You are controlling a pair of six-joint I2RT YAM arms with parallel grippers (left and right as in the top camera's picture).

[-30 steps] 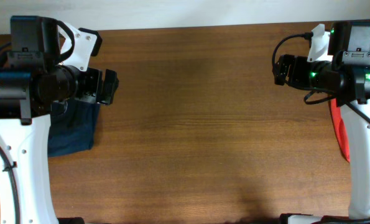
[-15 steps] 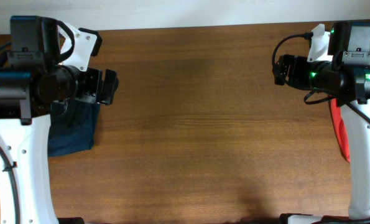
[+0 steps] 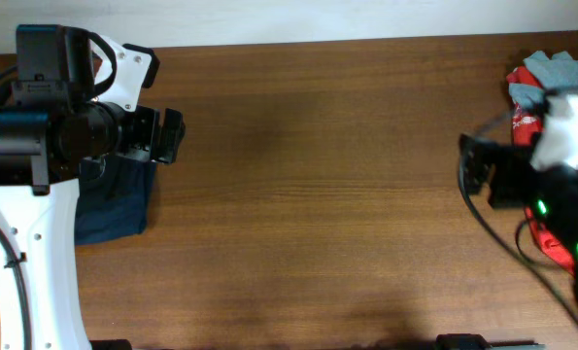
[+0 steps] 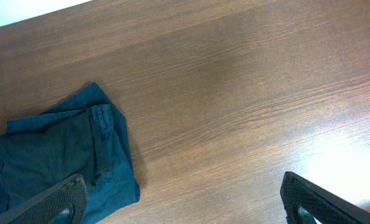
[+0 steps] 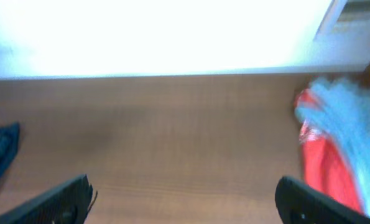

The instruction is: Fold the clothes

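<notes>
— Hovering at the left edge of the table (image 3: 318,194), the left gripper (image 3: 169,136) has its fingers spread wide, holding nothing, with the navy garment (image 3: 114,204) crumpled just beside it.
— And the right gripper (image 3: 475,173)?
— Wide apart too, empty, near the table's right edge, where the red garment (image 3: 541,241) and grey-blue garment (image 3: 553,70) lie.
</notes>
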